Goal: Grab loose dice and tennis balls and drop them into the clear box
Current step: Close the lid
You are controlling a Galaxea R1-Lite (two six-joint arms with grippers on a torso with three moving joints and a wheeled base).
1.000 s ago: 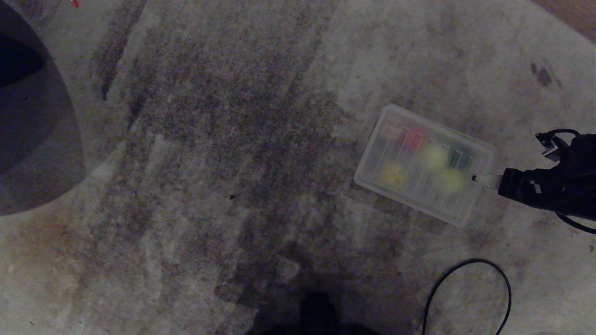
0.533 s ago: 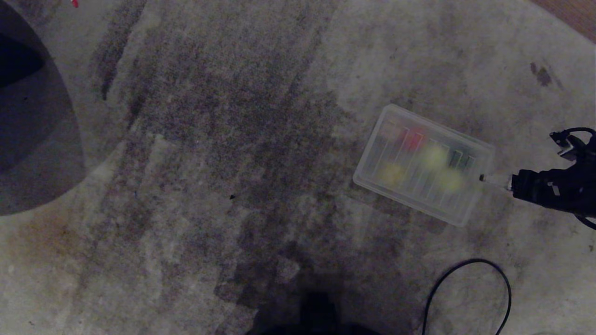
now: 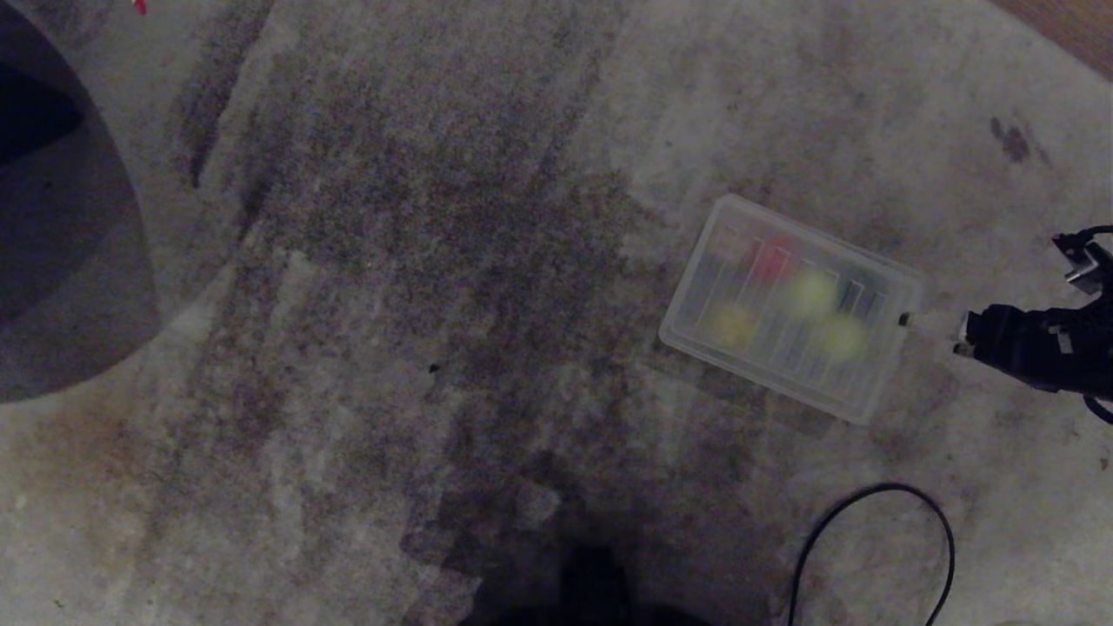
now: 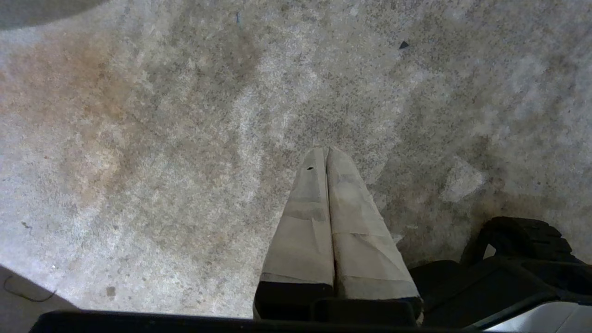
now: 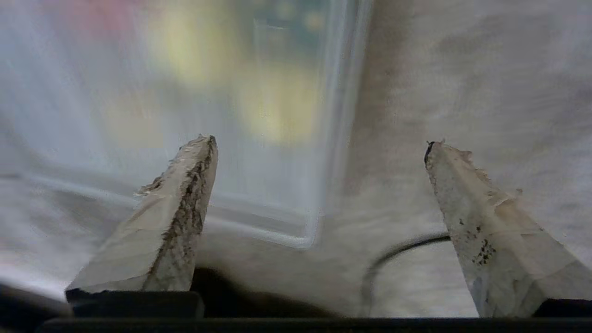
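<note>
A: How is the right pincer set?

B: It is spread wide with nothing held between its fingers. In the head view it is seen just off the short end of the clear box, near the rim and not touching it. The left pincer is pressed shut on nothing and is parked over bare carpet.

A: What is judged to be the step in hand?

B: A closing of the right pincer at the box's short end, it would seem. It is done well if the rim is between the fingers before they close, so that the light tub is not clipped and pushed along the carpet. The black cable lying in a loop near the box should also be kept out of the arm's path.

A: And the box itself?

B: It lies at a slant on the carpet, to the robot's right. Through what appears to be a ribbed translucent lid, blurred shapes are made out: two pale yellow-green rounds taken for the tennis balls, a deeper yellow patch and a red one taken for two of the dice. The cream die cannot be told apart. A dark green patch is seen too, unidentified.

A: Is anything left loose?

B: No ball or die is seen outside the box, so the task is judged nearly or wholly finished.
</note>
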